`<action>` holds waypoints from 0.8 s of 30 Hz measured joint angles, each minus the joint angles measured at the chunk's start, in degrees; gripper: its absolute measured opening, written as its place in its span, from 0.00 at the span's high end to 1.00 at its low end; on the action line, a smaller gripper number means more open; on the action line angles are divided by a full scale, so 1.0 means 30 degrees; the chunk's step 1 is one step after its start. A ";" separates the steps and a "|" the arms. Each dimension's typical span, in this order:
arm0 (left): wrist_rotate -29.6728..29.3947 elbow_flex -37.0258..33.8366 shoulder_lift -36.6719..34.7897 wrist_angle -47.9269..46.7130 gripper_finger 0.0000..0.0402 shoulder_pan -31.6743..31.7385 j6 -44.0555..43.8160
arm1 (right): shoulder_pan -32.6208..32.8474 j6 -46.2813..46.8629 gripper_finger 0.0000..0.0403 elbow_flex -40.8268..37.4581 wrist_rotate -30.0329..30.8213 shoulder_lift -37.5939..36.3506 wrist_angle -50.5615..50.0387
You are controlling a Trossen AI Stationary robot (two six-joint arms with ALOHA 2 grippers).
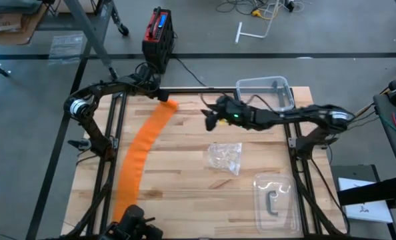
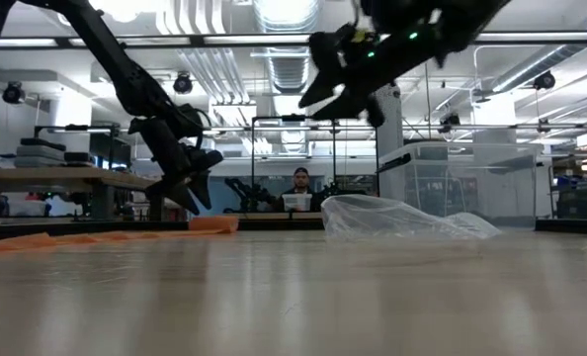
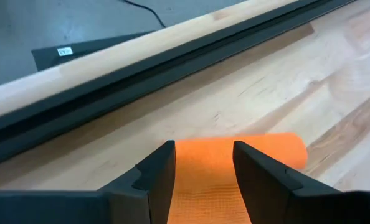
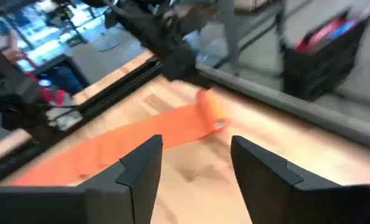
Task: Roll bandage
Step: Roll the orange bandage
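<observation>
The orange bandage [image 1: 141, 153] lies flat on the wooden table as a long strip running from the near left toward the far edge. Its far end is wound into a small roll [image 4: 208, 112], which rests on the table. My left gripper [image 3: 203, 152] is open over the strip just short of that roll, one finger on each side, its tips a little above the cloth in the low view [image 2: 200, 198]. My right gripper [image 1: 210, 120] hangs open in the air near the table's far middle, pointing toward the roll, with nothing between its fingers [image 4: 194, 146].
A crumpled clear plastic wrapper [image 1: 225, 158] lies in the middle of the table. A clear box [image 1: 268, 93] stands at the far right, and a clear lid with a dark clip [image 1: 275, 200] lies at the near right. A person [image 2: 298, 193] sits beyond the table.
</observation>
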 joint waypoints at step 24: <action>0.0085 -0.0029 0.0153 -0.1079 0.48 0.2615 0.1858 | -0.1186 1.1801 0.53 1.3321 -0.1997 1.2735 -0.3312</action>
